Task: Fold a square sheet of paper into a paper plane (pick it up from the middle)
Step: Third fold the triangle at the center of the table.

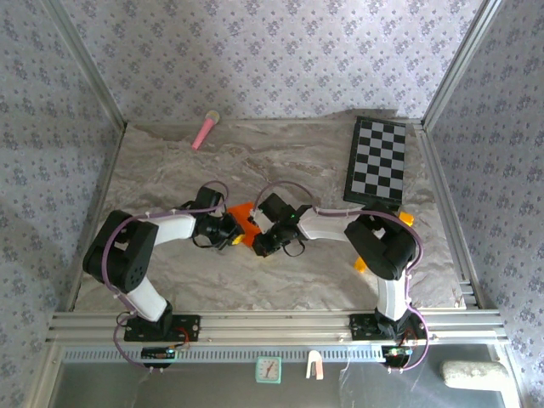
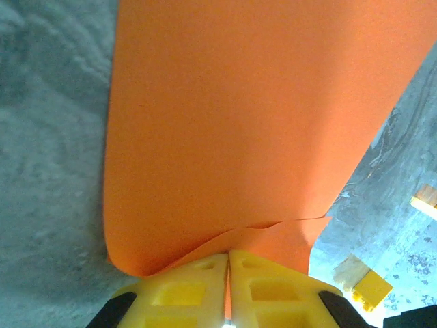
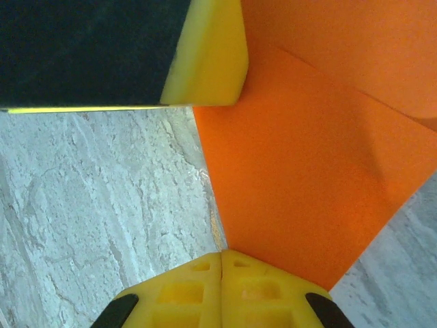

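Paper sheet (image 2: pixel 259 123) is clamped by closed right end effector, while left end effector (image 2: pixel 229 258) is opening.

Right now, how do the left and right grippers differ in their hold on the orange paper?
The left gripper loosely holds the orange paper mid-edge, where it buckles; the right gripper pinches near a corner, where it is flat. Only the right is shut on it; the left is opening.

no legible text, labels, brands, or numbers anywhere
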{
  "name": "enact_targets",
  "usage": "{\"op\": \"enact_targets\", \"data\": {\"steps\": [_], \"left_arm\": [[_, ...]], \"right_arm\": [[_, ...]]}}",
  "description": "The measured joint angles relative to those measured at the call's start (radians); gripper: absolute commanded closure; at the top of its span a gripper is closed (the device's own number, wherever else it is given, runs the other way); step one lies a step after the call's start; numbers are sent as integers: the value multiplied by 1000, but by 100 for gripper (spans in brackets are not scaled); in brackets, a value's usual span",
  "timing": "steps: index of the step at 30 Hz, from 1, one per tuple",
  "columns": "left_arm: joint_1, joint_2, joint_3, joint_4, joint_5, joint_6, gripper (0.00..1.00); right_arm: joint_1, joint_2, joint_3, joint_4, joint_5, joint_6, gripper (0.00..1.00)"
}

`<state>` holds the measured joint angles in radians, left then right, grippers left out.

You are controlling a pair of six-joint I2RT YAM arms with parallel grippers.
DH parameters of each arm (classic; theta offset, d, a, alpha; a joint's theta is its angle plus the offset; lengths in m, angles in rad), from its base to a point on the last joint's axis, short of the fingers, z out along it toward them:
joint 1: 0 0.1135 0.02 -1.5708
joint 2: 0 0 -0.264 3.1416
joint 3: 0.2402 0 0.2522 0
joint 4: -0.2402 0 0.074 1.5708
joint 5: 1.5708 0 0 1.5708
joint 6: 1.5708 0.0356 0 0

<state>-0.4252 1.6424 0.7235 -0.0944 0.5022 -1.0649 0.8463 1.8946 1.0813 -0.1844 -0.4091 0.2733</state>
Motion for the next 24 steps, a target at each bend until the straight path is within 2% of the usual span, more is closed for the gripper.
{"op": "enact_targets", "data": {"steps": [8,24], "left_arm": [[36,0,2,1,3,115,86],[76,4,-26,35,26,232,89]], "right_arm": [[-7,1,-15,24,-22,11,95],[-14,-8,-44,60,-37,49,95]]}}
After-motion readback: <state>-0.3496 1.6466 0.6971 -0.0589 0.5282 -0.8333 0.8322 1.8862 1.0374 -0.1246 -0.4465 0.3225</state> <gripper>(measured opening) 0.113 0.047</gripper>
